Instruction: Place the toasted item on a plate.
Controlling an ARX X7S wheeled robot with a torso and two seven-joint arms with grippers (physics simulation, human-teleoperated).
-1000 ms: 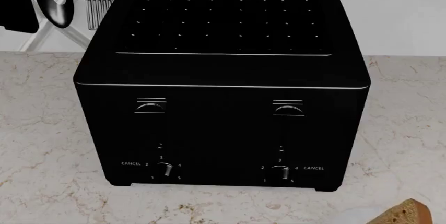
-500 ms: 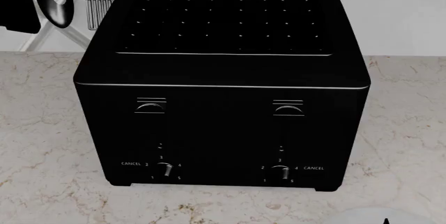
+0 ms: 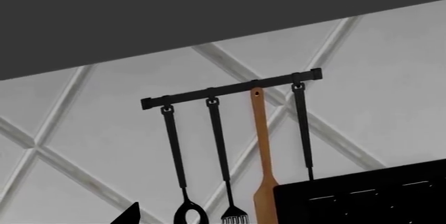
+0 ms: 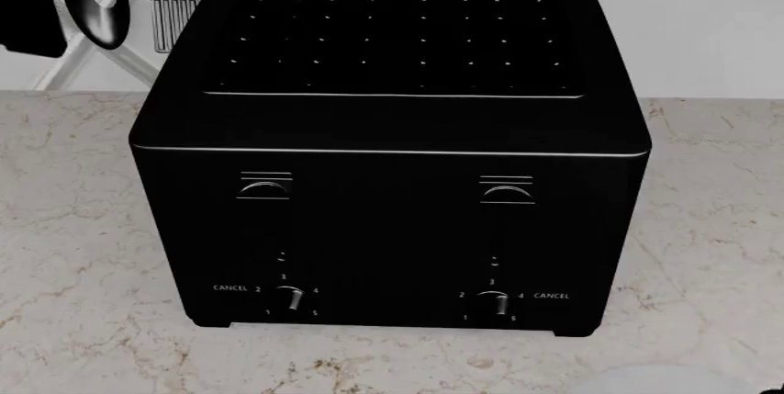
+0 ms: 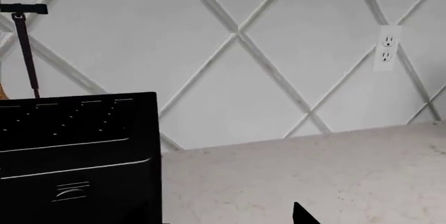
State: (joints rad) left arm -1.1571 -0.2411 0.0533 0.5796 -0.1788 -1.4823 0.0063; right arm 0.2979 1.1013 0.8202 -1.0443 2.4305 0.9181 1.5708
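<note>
so nearest to me in the head view, only a pale sliver of the plate (image 4: 667, 382) shows at the bottom edge, right of centre, on the desk (image 4: 73, 229) just in front of the toaster's right corner. i can't see any toast on that sliver. a small dark tip of my right hand (image 5: 304, 215) pokes into the right wrist view, and a dark tip of my left hand (image 3: 129, 215) into the left wrist view; from those slivers i cannot tell whether either is spread or pressed together. next back, the black toaster (image 4: 389, 151) fills the middle of the desk, two levers and two dials facing me. behind it, a rail (image 3: 231, 88) on the tiled wall carries a spoon (image 4: 95, 4), a slotted spatula and a wooden spatula (image 3: 262, 166).
</note>
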